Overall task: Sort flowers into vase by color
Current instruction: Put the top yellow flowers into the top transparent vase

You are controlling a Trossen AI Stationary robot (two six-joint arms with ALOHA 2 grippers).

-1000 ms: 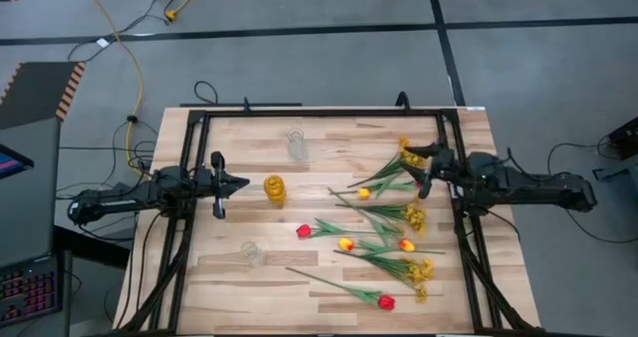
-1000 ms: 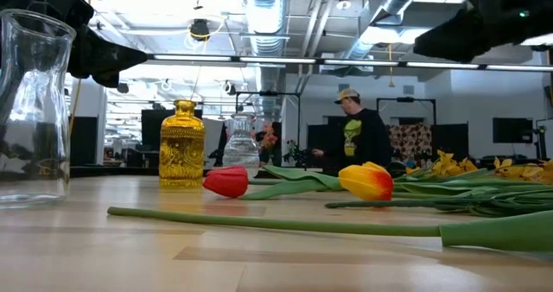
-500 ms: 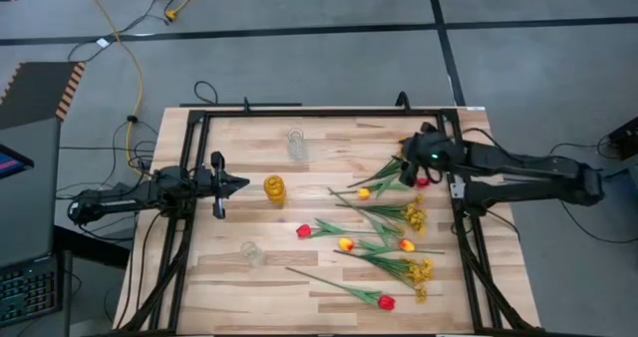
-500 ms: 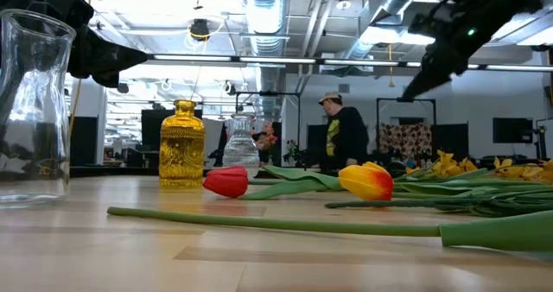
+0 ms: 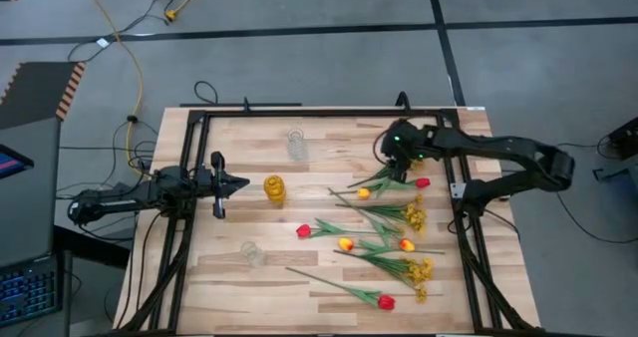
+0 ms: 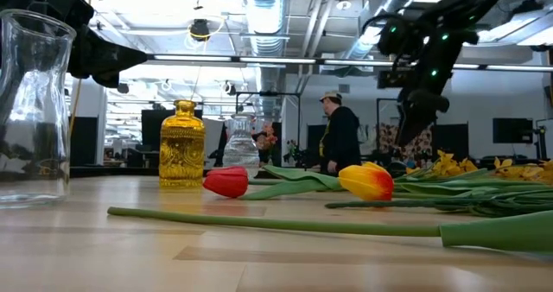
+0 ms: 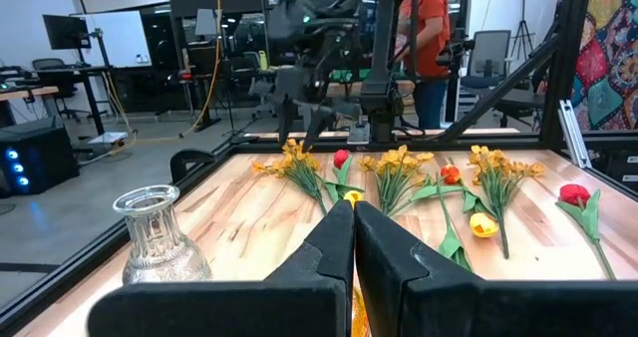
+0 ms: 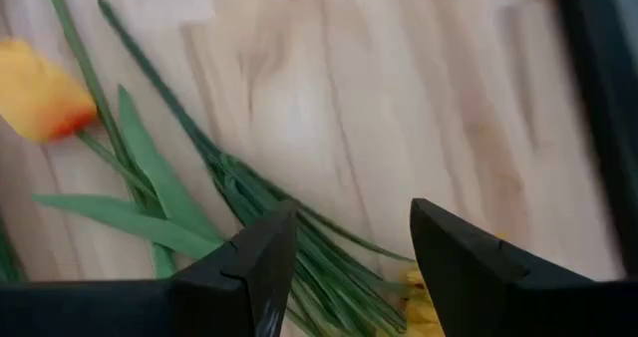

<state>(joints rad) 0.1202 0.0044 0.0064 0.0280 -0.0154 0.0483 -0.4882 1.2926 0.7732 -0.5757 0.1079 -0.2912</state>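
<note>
**Right gripper part open above flowers near the far right corner**

The right gripper (image 5: 396,161) reaches in from the right edge of the worktop (image 5: 249,282) and hangs over green stems (image 8: 249,192) near the far right corner, its fingers (image 8: 261,262) part open with nothing between them; the right wrist view shows a yellow-orange tulip (image 8: 38,100) beside those stems; the left gripper (image 5: 237,184) waits at the left edge, fingers (image 7: 334,247) pressed together and empty; the flowers (image 5: 384,227) lie loose across the right half of the worktop, red tulips (image 5: 303,231), yellow-orange ones and yellow sprays (image 5: 414,215), none in a vase; an amber vase (image 5: 274,189) stands near the middle, a clear vase (image 5: 295,143) toward the far edge, another clear one (image 5: 252,253) toward the near edge; a person (image 6: 339,141) stands in the room beyond.
</note>
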